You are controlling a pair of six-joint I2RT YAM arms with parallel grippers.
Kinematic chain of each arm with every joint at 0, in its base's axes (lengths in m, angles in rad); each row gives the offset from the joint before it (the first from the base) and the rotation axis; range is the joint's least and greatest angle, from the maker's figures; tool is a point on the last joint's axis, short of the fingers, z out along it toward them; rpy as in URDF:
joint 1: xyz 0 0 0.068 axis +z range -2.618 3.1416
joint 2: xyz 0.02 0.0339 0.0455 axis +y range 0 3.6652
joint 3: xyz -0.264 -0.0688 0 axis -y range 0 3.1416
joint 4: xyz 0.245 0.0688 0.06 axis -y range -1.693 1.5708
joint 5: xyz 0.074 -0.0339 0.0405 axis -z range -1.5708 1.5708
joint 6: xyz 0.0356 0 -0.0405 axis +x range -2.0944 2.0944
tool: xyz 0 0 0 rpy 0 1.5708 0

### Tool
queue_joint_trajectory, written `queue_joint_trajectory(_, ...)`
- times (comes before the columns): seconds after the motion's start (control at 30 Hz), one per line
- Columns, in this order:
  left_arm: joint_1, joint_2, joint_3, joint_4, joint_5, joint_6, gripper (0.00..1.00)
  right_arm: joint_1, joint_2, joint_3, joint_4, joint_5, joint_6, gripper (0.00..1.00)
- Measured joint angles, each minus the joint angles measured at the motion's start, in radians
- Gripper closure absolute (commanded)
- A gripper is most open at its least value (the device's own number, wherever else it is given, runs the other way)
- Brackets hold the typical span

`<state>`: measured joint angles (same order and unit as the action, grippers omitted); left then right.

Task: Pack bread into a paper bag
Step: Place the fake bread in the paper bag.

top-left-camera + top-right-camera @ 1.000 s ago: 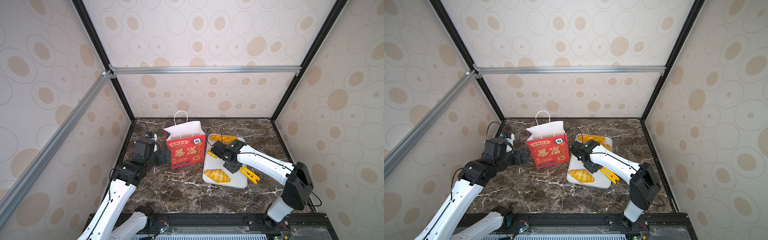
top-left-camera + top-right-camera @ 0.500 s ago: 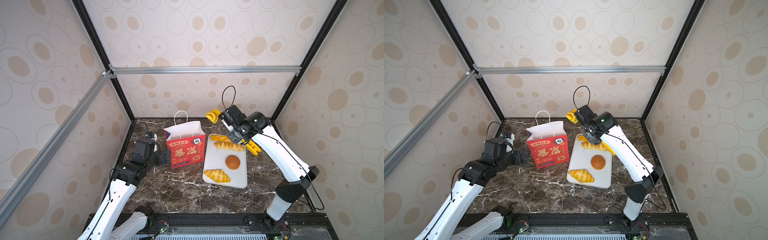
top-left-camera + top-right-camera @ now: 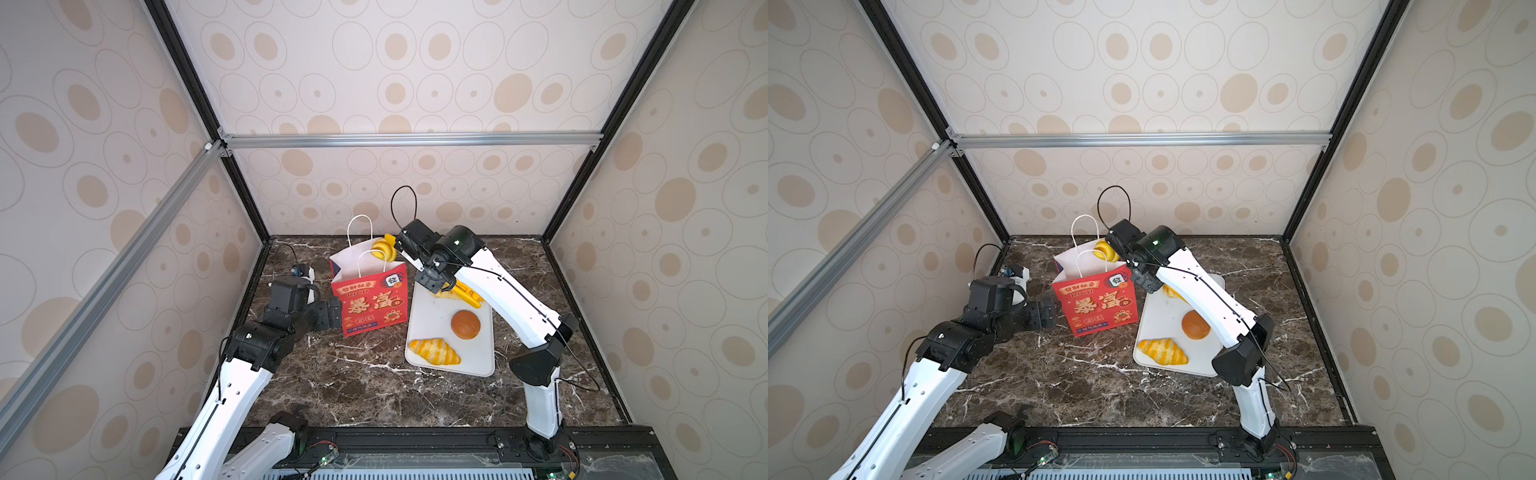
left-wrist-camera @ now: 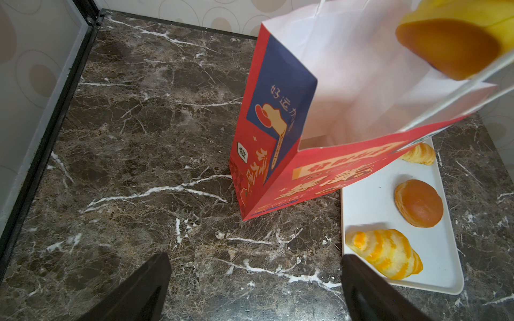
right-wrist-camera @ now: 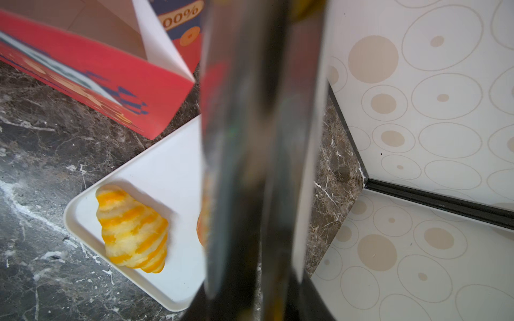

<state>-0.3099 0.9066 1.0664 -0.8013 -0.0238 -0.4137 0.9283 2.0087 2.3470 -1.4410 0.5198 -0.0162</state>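
While left jaws gape, right jaws grip tongs (image 5: 250, 139).

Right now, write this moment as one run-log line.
left gripper: open beside paper bag | right gripper: shut on tongs | roll: in tongs at bag mouth | tray: croissant, bun

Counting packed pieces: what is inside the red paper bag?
Paper bag: white inner walls and a bare sliver of floor show. Its front panel hides the remaining bottom.
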Motion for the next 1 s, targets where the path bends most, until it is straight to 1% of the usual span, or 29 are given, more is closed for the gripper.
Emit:
queue_joint_trajectory(0.37,0.0,0.0,0.0,0.0,0.0,0.002,0.01,0.053,0.003,0.0,-0.031,0.027,0.035,0.92)
queue_joint_trajectory(0.57,0.0,0.0,0.0,0.0,0.0,0.003,0.01,0.118,-0.016,-0.116,0.001,0.036,0.066,0.91)
queue_joint_trajectory(0.7,0.0,0.0,0.0,0.0,0.001,0.003,0.01,0.127,-0.016,-0.164,0.026,0.037,0.08,0.91)
queue_joint_trajectory(0.8,0.0,0.0,0.0,0.0,0.001,0.003,0.01,0.125,-0.017,-0.17,0.033,0.046,0.086,0.85)
queue_joint_trajectory(0.87,0.0,0.0,0.0,0.0,0.001,0.003,0.02,0.124,-0.017,-0.17,0.038,0.059,0.087,0.8)
queue_joint_trajectory(0.9,0.0,0.0,0.0,0.0,0.001,0.003,0.01,0.124,-0.017,-0.17,0.039,0.063,0.087,0.77)
queue_joint_trajectory(0.97,0.0,0.0,0.0,0.0,0.0,0.003,0.01,0.124,-0.018,-0.169,0.039,0.075,0.086,0.65)
queue_joint_trajectory(1.0,0.0,0.0,0.0,0.0,0.001,0.003,0.01,0.124,-0.019,-0.166,0.038,0.08,0.084,0.64)
